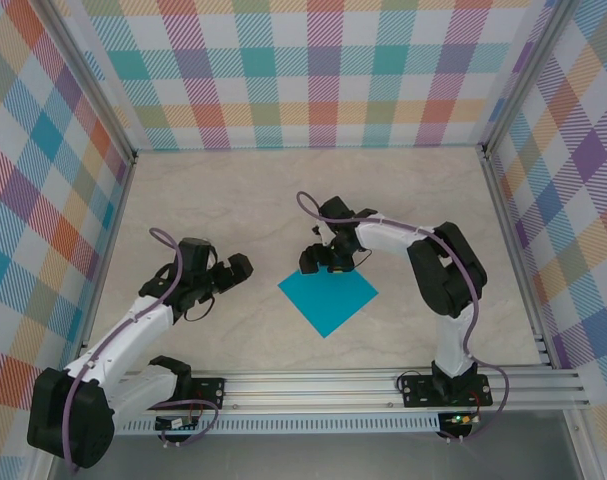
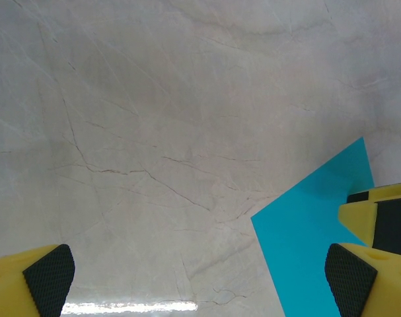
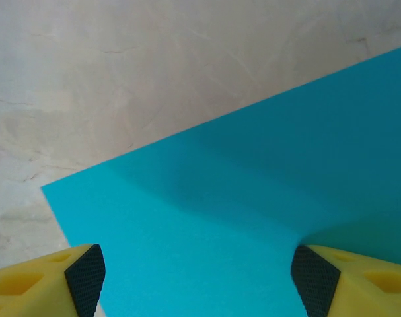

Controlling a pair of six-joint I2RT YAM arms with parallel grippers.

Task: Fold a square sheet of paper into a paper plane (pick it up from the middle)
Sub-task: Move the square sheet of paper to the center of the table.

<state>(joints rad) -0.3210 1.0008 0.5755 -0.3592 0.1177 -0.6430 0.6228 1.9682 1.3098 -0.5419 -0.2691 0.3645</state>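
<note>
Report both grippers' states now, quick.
Left gripper: open, holding nothing.
Right gripper: open above the square sheet of paper, not closed on it.

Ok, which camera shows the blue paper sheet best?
The top external view: the square sheet of paper lies flat with nearly its whole outline visible. The right wrist view shows one corner close up; the left wrist view catches a slice at the frame's right.

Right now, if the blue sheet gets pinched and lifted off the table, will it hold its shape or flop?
Probably flop: the square sheet of paper lies thin and flat on the table, so unsupported corners should droop. It looks light, and on that smooth surface it may slide before the right fingers catch it.
</note>
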